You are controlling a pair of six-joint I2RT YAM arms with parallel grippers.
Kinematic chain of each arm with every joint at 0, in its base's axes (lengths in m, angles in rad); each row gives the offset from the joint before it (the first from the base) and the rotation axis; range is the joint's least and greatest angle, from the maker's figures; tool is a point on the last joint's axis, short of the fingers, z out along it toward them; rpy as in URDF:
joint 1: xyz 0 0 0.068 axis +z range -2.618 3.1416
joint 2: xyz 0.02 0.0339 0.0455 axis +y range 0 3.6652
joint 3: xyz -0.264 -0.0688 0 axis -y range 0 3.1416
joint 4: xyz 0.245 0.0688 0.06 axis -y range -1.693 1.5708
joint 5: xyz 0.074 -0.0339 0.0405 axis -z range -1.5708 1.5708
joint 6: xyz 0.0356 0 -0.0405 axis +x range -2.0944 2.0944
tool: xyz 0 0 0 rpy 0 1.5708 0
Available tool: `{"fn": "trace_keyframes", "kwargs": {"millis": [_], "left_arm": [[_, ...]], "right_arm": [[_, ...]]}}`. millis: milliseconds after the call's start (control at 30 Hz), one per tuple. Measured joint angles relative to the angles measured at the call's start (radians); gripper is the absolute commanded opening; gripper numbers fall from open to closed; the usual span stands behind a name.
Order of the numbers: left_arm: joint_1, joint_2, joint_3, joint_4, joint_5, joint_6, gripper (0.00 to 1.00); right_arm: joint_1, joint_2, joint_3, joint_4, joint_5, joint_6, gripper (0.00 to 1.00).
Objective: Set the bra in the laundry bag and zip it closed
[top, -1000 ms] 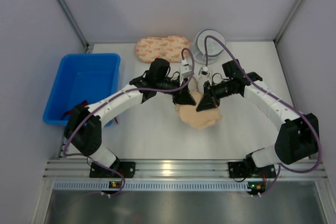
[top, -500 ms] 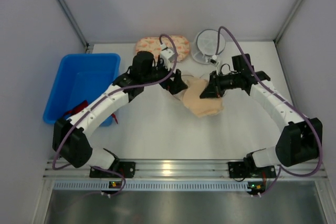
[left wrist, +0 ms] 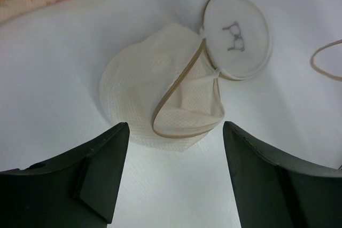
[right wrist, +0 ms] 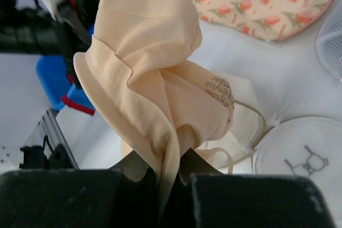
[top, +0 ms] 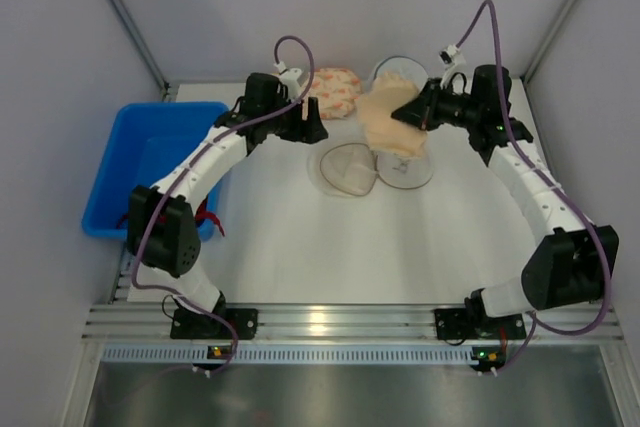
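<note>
The beige bra (top: pixel 385 125) hangs bunched above the table at the back, with my right gripper (top: pixel 415 112) shut on a fold of it (right wrist: pixel 160 105). Below it the laundry bag (top: pixel 350 169) lies open on the table as two round mesh halves. One half is a crumpled dome (left wrist: pixel 160 92); the other is flat and carries a small dark mark (left wrist: pixel 235 34). My left gripper (top: pixel 312 127) hovers behind and left of the bag, open and holding nothing (left wrist: pixel 175 132). In the right wrist view the bra hides much of the dome (right wrist: pixel 243 108).
A peach floral pouch (top: pixel 335 92) lies at the back, and a white round ribbed container (top: pixel 400 72) stands next to it. A blue bin (top: pixel 155 162) stands at the left, with a red cloth (top: pixel 205 217) at its near corner.
My left gripper let go of the bra and drew back and left. My right gripper lifted the bra up and toward the back, uncovering the bag.
</note>
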Motion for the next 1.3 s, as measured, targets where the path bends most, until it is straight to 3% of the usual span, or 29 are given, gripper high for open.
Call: {"fn": "trace_keyframes", "kwargs": {"millis": [367,567,700,733,800,833,867,1067,1300], "left_arm": [[0.014,0.153,-0.038,-0.053,0.067,-0.082,0.61],[0.013,0.238,-0.04,-0.058,0.091,-0.073,0.58],[0.012,0.293,-0.037,-0.06,0.093,-0.056,0.43],[0.012,0.306,-0.032,-0.063,0.095,-0.056,0.3],[0.012,0.336,-0.02,-0.063,0.109,-0.066,0.18],[0.012,0.352,-0.013,-0.063,0.124,-0.074,0.03],[0.013,0.361,-0.01,-0.062,0.145,-0.09,0.0],[0.029,0.375,-0.008,-0.034,0.347,-0.21,0.0],[0.088,0.371,-0.128,0.193,0.58,-0.472,0.0]], "right_arm": [[0.001,0.12,-0.034,0.49,0.053,0.319,0.0],[0.018,0.217,-0.037,0.587,0.048,0.374,0.0],[0.027,0.23,-0.076,0.658,0.039,0.393,0.0],[0.029,0.23,-0.094,0.688,0.035,0.402,0.0],[0.032,0.23,-0.135,0.749,0.033,0.42,0.0],[0.034,0.23,-0.155,0.779,0.03,0.429,0.0],[0.037,0.231,-0.179,0.81,0.03,0.439,0.0],[0.07,0.267,-0.268,1.022,0.056,0.491,0.0],[0.153,0.357,-0.392,1.312,0.168,0.53,0.0]]}}
